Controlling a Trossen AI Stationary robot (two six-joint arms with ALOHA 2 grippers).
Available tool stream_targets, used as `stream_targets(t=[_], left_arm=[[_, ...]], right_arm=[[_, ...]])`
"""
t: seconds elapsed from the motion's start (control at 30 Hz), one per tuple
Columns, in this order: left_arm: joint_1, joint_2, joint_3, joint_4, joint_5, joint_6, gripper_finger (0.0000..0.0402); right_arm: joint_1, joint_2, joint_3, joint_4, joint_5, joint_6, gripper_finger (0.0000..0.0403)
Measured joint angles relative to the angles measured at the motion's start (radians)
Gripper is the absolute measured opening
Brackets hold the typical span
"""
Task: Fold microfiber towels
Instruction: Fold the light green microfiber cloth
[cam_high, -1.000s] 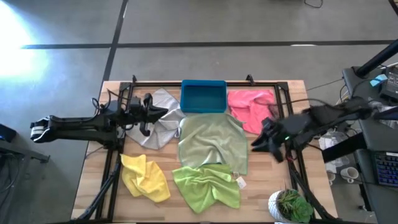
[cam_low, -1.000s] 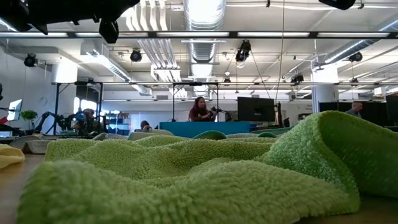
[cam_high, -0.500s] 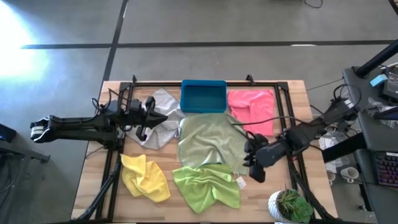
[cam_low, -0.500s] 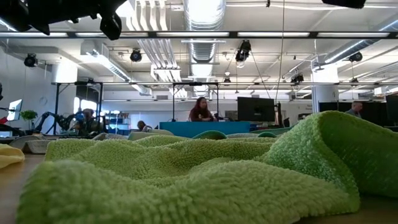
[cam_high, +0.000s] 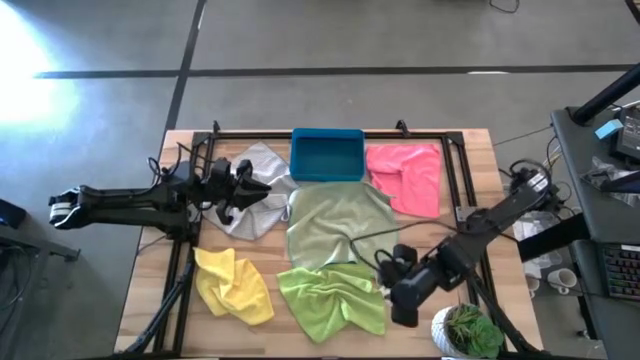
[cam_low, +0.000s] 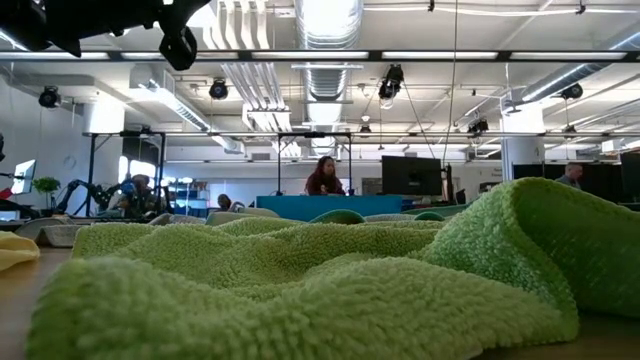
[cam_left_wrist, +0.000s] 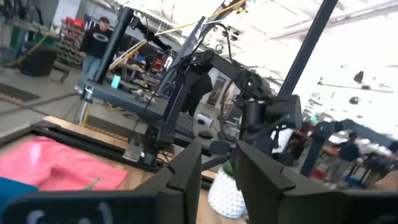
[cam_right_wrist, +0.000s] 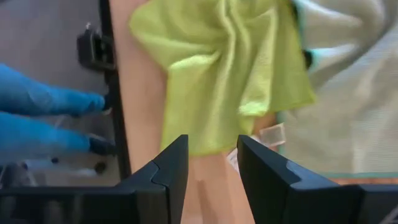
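Right gripper, fingers parted, beside lime towel's edge.

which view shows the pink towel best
The high view: the whole pink towel lies flat at the table's far right, beside the blue bin. The left wrist view catches only part of it, low and oblique. The low and right wrist views show none of it.
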Motion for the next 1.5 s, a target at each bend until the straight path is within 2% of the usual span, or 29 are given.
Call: stream_targets(t=[0.13,0.47,0.93,1.5], left_arm=[[0.001,0.016,0.0,-0.001,0.0,-0.002,0.0086],[0.0,0.073,0.0,0.0,0.0,-0.002,0.0086],[0.0,0.057,0.0,0.0,-0.001,-0.002,0.0086],[0.0,0.036,-0.001,0.0,-0.005,-0.001,0.0086]], right_arm=[[0.028,0.054,-0.002,0.001,-0.074,-0.033,0.0128],[0.102,0.206,-0.003,0.012,-0.086,-0.196,0.0128],[0.104,0.359,-0.003,0.257,-0.109,-0.169,0.0128],[0.118,0.502,0.001,0.293,-0.13,-0.155,0.0127]])
